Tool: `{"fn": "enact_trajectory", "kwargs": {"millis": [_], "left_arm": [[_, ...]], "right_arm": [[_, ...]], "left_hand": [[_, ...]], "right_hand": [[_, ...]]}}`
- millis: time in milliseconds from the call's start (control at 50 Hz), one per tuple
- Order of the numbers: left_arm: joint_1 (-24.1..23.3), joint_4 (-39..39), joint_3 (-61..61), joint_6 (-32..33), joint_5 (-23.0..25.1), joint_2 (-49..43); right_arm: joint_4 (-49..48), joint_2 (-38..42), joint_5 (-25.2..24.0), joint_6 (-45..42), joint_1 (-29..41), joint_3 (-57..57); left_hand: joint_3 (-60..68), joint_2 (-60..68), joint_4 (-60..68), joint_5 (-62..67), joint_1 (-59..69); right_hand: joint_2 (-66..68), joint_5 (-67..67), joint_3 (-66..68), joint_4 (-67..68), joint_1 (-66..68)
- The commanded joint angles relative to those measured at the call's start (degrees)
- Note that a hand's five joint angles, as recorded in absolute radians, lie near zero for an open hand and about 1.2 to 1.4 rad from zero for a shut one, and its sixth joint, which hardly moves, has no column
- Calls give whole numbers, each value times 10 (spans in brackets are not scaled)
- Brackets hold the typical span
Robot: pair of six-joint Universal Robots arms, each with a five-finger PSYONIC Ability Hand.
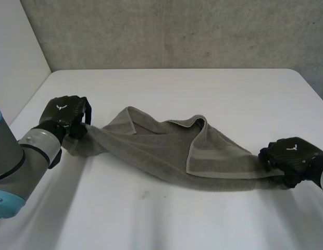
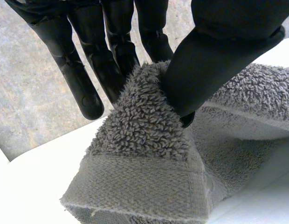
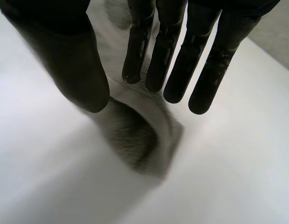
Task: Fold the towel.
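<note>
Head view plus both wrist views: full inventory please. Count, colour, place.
towel: 1, grey, stretched across the middle of the table between the two hands, one edge flopped over
table: 1, white, under everything
wall: 1, grey, behind the table
left arm: 1, grey with a light-blue cap, over the table's left near corner
left hand: 1, black, thumb and fingers pinching the towel's left end
right hand: 1, black, open over the towel's right end

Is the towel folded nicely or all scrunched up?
Scrunched up. The towel is a rumpled strip between the left hand, pinching one end, and the right hand, one flap flipped over.
</note>
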Motion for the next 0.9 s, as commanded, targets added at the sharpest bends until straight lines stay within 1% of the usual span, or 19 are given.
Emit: {"fn": "enact_trajectory", "kwargs": {"millis": [20, 100, 160, 200, 220, 260, 280, 300, 320, 360, 380, 420, 440, 480, 700, 760, 900], "left_arm": [[-1, 0, -4, 0, 0, 1], [-1, 0, -8, 0, 1, 1], [-2, 1, -10, 0, 1, 1], [-2, 1, -11, 0, 1, 1], [-2, 1, -11, 0, 1, 1], [-2, 2, -12, 0, 1, 1], [-3, 3, -13, 0, 1, 1], [-3, 3, -14, 0, 1, 1], [-3, 3, -14, 0, 1, 1], [-4, 3, -14, 0, 1, 0], [-4, 3, -14, 0, 1, 0], [-4, 4, -14, 0, 1, 0], [-4, 4, -14, 0, 1, 0], [-4, 4, -14, 0, 1, 0], [-2, 4, -14, 0, 2, -1], [-2, 4, -14, 0, 2, -2], [-2, 5, -14, 1, 3, -6]], "right_arm": [[61, 12, -15, -51, 1, 8], [67, 34, -15, -88, -6, 13], [64, 42, -16, -89, -7, 12], [54, 68, -16, -87, -9, 4], [53, 68, -16, -87, -9, 4], [31, 92, -14, -86, -14, -6], [31, 92, -14, -86, -14, -6], [14, 99, -12, -82, -14, -11], [14, 99, -12, -82, -14, -11], [-32, 107, -11, -66, -14, -17], [-32, 108, -11, -66, -14, -17], [-78, 111, -10, -34, -11, -22], [-78, 111, -10, -34, -11, -22], [-110, 115, -10, -14, -8, -25], [-143, 156, -10, -4, -5, -48], [-154, 173, -3, -2, -1, -58], [-206, 197, 40, 19, 22, -87]], "left_hand": [[103, 103, 103, 116, 122], [103, 103, 103, 116, 122], [103, 103, 103, 116, 122], [103, 103, 103, 116, 122], [103, 103, 103, 116, 122], [103, 103, 103, 116, 122], [103, 103, 103, 116, 122], [103, 103, 103, 116, 122], [103, 103, 103, 116, 122], [103, 103, 103, 116, 122], [103, 103, 103, 116, 122], [103, 103, 103, 116, 122], [103, 103, 103, 116, 122], [103, 103, 103, 116, 122], [103, 103, 103, 116, 122], [103, 103, 103, 116, 122], [103, 103, 103, 116, 122]], "right_hand": [[9, 8, 8, 8, 5], [-13, -14, -13, -14, -17], [-28, -29, -29, -29, -32], [-74, -74, -74, -75, -78], [-74, -75, -74, -75, -78], [-131, -132, -131, -132, -135], [-131, -132, -131, -132, -135], [-166, -167, -166, -167, -170], [-166, -167, -166, -167, -170], [-195, -196, -195, -196, -199], [-195, -196, -195, -196, -199], [-220, -221, -220, -221, -224], [-220, -221, -220, -221, -224], [-242, -243, -242, -243, -246], [-245, -246, -246, -246, -249], [-237, -238, -237, -238, -241], [-244, -245, -244, -245, -248]]}}
